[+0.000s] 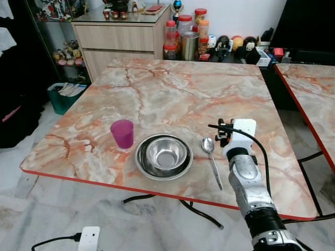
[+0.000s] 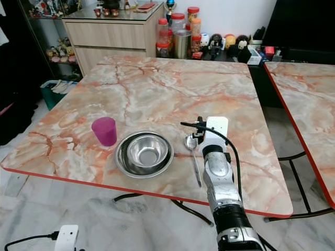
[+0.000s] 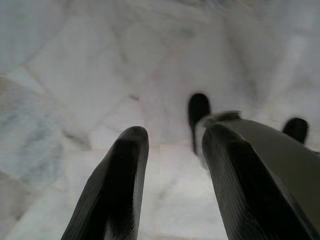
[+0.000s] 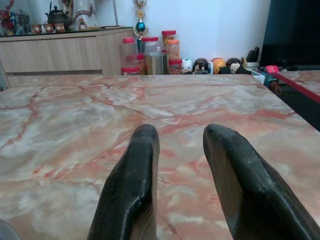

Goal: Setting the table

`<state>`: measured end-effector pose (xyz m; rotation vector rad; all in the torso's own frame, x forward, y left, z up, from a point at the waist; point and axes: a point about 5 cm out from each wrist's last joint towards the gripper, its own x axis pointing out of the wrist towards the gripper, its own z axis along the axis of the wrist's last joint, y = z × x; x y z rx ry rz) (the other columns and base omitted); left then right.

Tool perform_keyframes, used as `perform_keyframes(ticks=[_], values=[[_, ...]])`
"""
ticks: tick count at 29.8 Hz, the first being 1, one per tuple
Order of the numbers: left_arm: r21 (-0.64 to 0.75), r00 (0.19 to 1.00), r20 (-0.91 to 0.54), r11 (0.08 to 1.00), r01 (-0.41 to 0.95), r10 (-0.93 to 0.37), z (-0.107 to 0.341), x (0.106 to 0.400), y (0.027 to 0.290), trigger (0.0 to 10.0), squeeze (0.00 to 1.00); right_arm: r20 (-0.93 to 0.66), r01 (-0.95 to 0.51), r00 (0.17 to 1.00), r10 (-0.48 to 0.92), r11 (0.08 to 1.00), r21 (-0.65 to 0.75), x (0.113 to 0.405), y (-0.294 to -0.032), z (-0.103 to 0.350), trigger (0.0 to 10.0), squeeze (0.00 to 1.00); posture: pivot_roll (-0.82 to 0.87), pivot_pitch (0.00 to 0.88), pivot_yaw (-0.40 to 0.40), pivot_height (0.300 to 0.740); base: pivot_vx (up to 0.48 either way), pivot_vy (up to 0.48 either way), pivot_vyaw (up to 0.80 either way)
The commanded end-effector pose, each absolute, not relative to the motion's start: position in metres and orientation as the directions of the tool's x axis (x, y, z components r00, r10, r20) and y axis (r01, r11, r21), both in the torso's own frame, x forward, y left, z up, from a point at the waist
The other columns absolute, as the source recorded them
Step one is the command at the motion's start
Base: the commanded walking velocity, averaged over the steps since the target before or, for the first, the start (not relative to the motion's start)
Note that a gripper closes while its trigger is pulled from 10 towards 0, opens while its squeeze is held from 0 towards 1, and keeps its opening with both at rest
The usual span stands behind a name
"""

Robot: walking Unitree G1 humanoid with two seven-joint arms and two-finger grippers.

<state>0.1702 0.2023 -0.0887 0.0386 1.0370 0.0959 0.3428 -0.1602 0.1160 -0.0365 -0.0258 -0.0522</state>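
On the marble table (image 1: 172, 89), near its front edge, a steel bowl (image 1: 165, 153) rests inside a steel plate (image 1: 144, 166). Left of them stands a purple cup (image 1: 122, 133). A steel spoon (image 1: 211, 157) lies just right of the plate, its handle toward the front edge. My right arm (image 1: 245, 178) reaches over the front edge right beside the spoon. In the right wrist view my right gripper (image 4: 177, 135) is open, empty, low over the tabletop and facing the far side. My left gripper (image 3: 172, 137) hangs open over the pale floor.
A second marble table (image 1: 314, 83) stands close on the right. Behind the table are a wooden cabinet (image 1: 120, 36) and several jars (image 1: 183, 34). A teal bin (image 1: 65, 97) sits at the left. A white part with a cable (image 1: 89, 238) on my left arm is held above the floor in front.
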Motion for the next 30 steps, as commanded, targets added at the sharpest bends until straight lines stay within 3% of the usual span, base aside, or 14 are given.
perform_keyframes(ticks=[1, 30], values=[[0.091, 0.511, -0.853, 0.994, -0.054, 0.106, -0.089, 0.17, 0.202, 10.0, 0.0, 0.054, 0.059, 0.997, -0.057, 0.998, -0.029, 0.344, -0.162, 0.121, 10.0, 0.0, 0.07, 0.0, 0.002, 0.74, 0.0, -0.48, 0.0], [0.087, 0.524, -0.847, 0.996, -0.033, 0.091, -0.088, 0.173, 0.194, 10.0, 0.0, 0.051, 0.022, 0.999, -0.019, 0.998, -0.058, 0.347, -0.157, 0.12, 10.0, 0.0, 0.06, 0.0, -0.003, 0.74, 0.0, -0.457, 0.0]])
